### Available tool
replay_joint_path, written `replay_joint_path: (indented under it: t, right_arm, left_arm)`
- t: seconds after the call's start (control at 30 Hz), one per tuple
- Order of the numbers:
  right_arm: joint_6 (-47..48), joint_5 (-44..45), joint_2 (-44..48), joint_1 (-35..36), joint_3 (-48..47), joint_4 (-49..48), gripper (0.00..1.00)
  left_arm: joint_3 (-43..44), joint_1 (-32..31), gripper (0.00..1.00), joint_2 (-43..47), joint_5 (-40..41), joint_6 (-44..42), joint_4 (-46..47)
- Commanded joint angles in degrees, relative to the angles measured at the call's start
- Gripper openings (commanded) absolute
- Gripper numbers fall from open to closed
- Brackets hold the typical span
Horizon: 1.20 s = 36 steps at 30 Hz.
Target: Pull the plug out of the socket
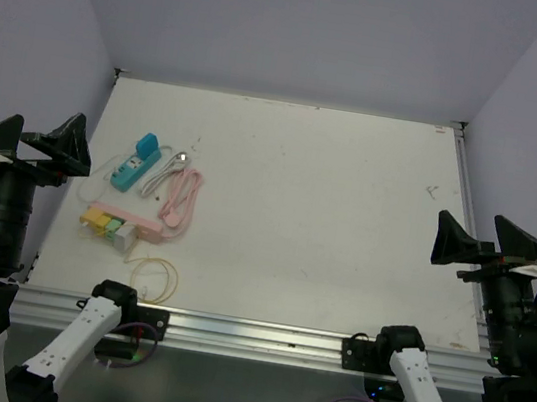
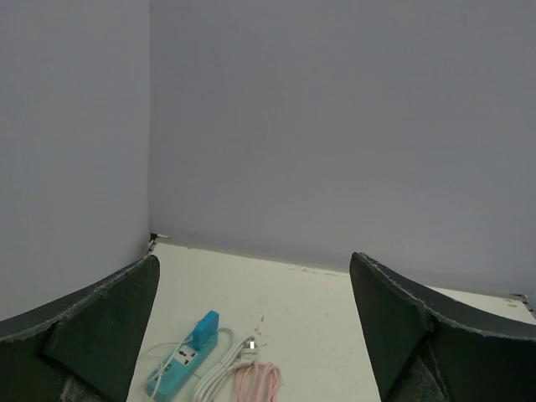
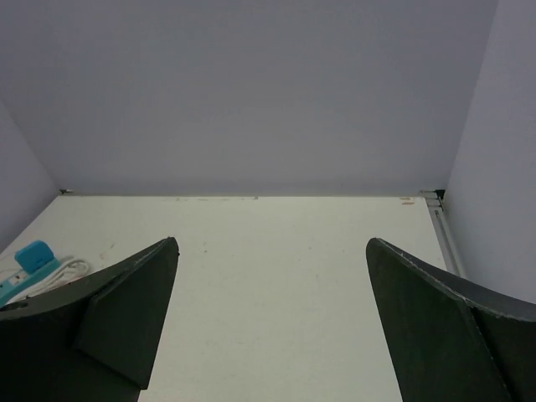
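On the table's (image 1: pixel 346 223) left, a blue plug (image 1: pixel 149 147) sits in its socket (image 1: pixel 128 173).

Table (image 1: pixel 346 223) bears socket (image 1: pixel 132 169), cable (image 1: pixel 185 194), perhaps band (image 1: pixel 177 280).

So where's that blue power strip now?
From above, the blue power strip lies on the table's left side, beside the white cable, with the pink cable further right.

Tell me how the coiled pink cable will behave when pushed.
The pink cable probably flops and deforms rather than sliding whole, since it lies in loose loops. It looks thin, so it is likely light. It may tangle with the white cable lying right beside it.
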State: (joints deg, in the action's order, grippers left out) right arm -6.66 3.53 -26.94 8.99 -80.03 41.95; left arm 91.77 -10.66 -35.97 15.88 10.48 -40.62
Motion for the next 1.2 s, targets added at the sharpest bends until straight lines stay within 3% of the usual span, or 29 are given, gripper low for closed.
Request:
replay_joint_path:
  t: [0.0,0.43,0.57,0.77,1.0,1.17]
  right_arm:
    - [-0.6,0.0,-0.2,0.1,-0.4,-2.1,0.99]
    - [-5.3,-3.3,-1.1,0.1,7.8,-4.3,0.99]
    - [-7.5,-0.8,-5.0,0.1,11.2,-0.7,0.99]
    - [-10.1,-8.9,-9.5,0.1,17.0,1.5,0.99]
    - [-11.4,-14.9,-10.3,0.1,25.4,-2.0,0.99]
    - [-12.6,-17.0,-8.4,2.0,29.7,-5.9,0.99]
  left_arm:
    - [0.8,-0.4,1.0,-0.2,0.6,0.4,0.0]
    - [-3.4,-0.4,1.0,-0.5,-0.6,0.6,2.3]
    - [-9.9,-0.4,1.0,-0.2,-0.1,0.5,5.1]
    - [-22.6,-0.4,1.0,-1.9,0.9,0.2,10.3]
    - [-32.3,-0.2,1.0,-16.2,3.3,1.1,12.6]
    - [-32.9,4.7,0.99,-29.0,-2.0,3.7,16.4]
